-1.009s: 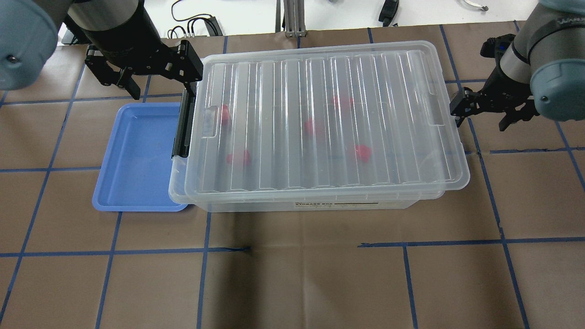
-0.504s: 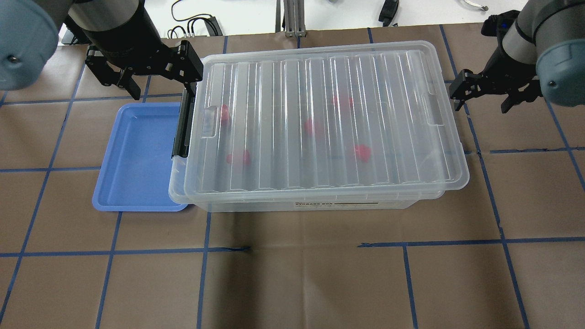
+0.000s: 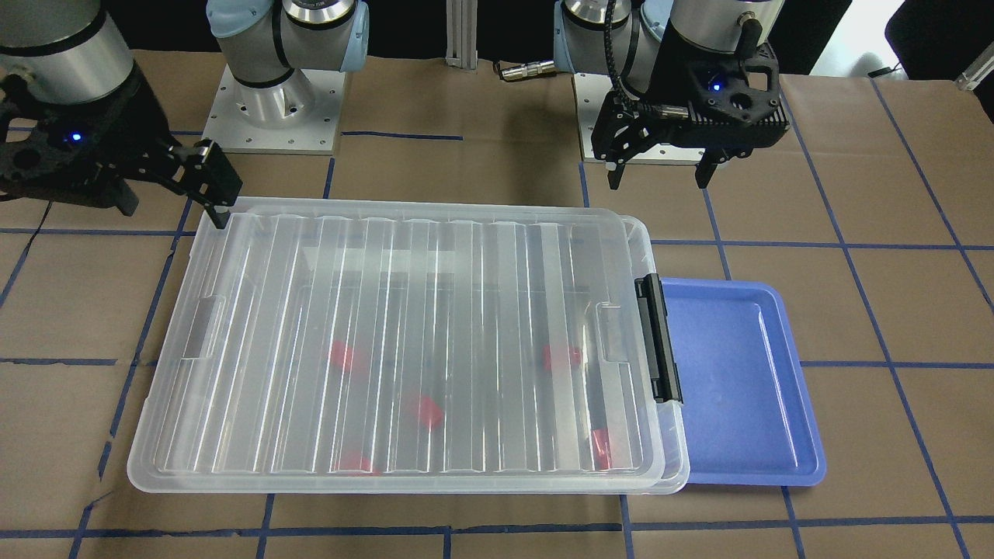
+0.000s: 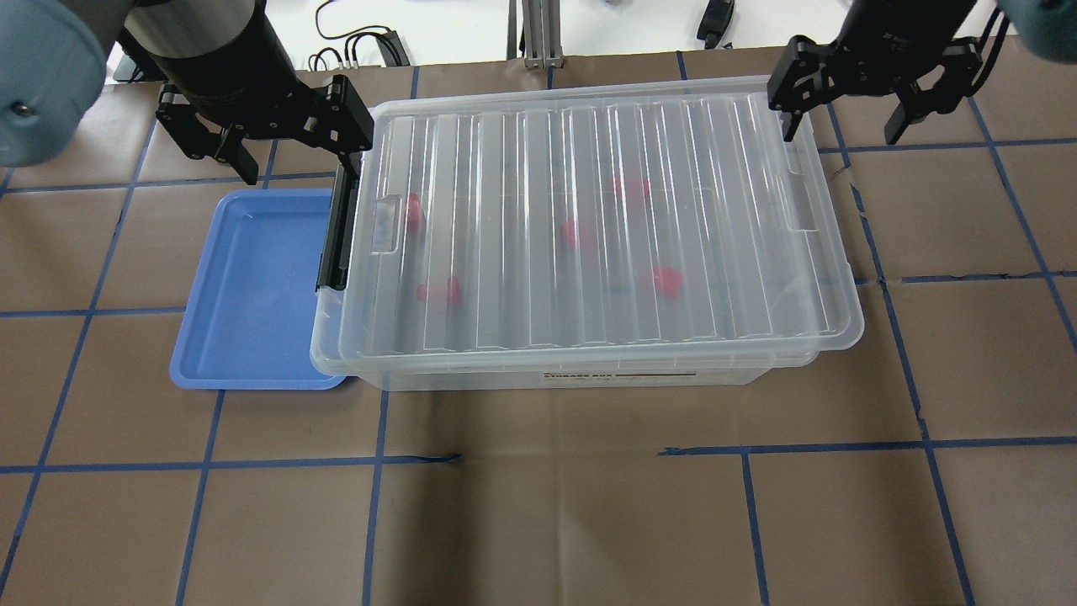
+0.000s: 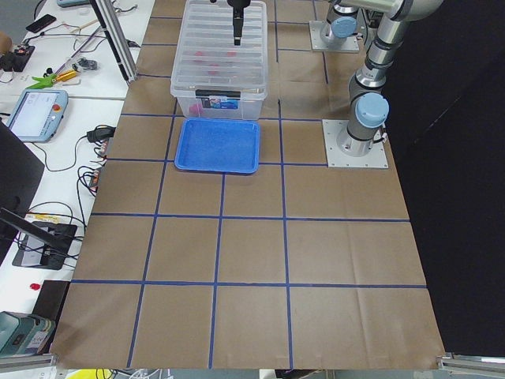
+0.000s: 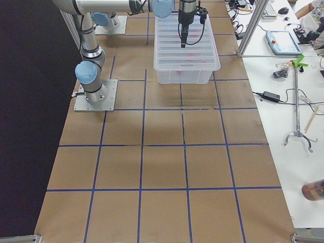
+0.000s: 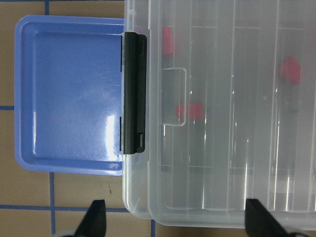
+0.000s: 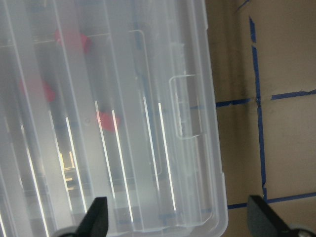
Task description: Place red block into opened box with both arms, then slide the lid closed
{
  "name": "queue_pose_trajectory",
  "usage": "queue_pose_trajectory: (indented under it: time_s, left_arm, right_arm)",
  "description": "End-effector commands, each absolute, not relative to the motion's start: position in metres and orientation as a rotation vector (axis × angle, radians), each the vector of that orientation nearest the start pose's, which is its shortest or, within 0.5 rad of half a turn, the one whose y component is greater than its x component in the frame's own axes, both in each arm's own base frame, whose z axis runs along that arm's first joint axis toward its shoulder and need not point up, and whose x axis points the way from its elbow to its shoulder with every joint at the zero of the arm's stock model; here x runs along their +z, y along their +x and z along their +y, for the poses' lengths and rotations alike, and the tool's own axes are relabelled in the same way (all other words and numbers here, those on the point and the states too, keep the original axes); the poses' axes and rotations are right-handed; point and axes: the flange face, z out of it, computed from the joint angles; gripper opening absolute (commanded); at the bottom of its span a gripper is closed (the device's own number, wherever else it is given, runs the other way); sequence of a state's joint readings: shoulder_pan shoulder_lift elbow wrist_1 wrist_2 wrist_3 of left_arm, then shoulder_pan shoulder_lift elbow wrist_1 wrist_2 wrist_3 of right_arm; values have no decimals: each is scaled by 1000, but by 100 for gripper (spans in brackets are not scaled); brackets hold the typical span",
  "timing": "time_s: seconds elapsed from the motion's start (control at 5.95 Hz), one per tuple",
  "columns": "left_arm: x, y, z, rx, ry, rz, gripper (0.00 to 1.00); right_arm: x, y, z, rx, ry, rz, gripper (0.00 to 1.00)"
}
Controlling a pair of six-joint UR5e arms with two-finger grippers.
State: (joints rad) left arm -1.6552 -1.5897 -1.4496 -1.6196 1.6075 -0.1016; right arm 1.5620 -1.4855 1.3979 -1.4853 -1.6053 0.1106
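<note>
Find the lid (image 4: 589, 227) lying on the box (image 4: 572, 377), shifted a little toward the right of the overhead view: bare box rim at the left end, overhang at the right. Judge the closing nearly done, not yet square. Count five red blocks (image 4: 665, 280) under the lid, on the box floor; cannot tell the task's own from the rest. See none in the blue tray (image 4: 252, 286), tucked against the box's left end by the black latch bar (image 4: 336, 240).

Read the left gripper (image 3: 660, 180) as spread wide and empty, at upper left of the overhead view, one finger near the box's far left corner. Read the right gripper (image 4: 839, 130) likewise spread and empty, at upper right, one finger at the lid's far right corner, the other out over the table (image 4: 538, 522). Cannot tell touching from just above.

Expect trouble at that corner: an off-centre downward press, likely to tip or skew the lid rather than slide it. Expect a shove from one end alone to drag the light box onto the blue tray instead of seating the lid. Watch also for a snag of the left finger on the latch bar.

Against a second ago: log a move of the right gripper from mid right, off the lid's short end, up to the far right corner. Log no shift in left gripper, lid or blocks.
</note>
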Motion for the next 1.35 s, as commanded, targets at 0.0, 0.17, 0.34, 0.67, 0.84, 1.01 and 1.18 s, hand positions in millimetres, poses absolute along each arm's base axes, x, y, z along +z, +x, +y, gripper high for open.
queue_pose_trajectory:
  time_s: [0.0, 0.17, 0.34, 0.67, 0.84, 1.01, 1.18]
  left_arm:
    - [533, -172, -489, -76, -27, 3111, 98]
    - [532, -171, -490, -76, -16, 3113, 98]
    - [531, -174, -490, -71, -12, 3137, 98]
    - [531, -175, -491, -69, 10, 3152, 98]
    - [532, -175, -491, -79, 8, 3151, 98]
    - [533, -175, -491, -82, 7, 3146, 98]
    - [532, -175, -491, -82, 7, 3145, 98]
  right_arm:
    - [522, 158, -515, 70, 123, 3161, 100]
    - [506, 156, -513, 131, 102, 3124, 100]
    - [506, 155, -505, 124, 102, 3122, 100]
    - [514, 144, -510, 88, 137, 3118, 100]
    - [515, 140, -510, 86, 147, 3120, 100]
    - [515, 140, -510, 88, 147, 3123, 100]
    - [516, 141, -510, 85, 147, 3122, 100]
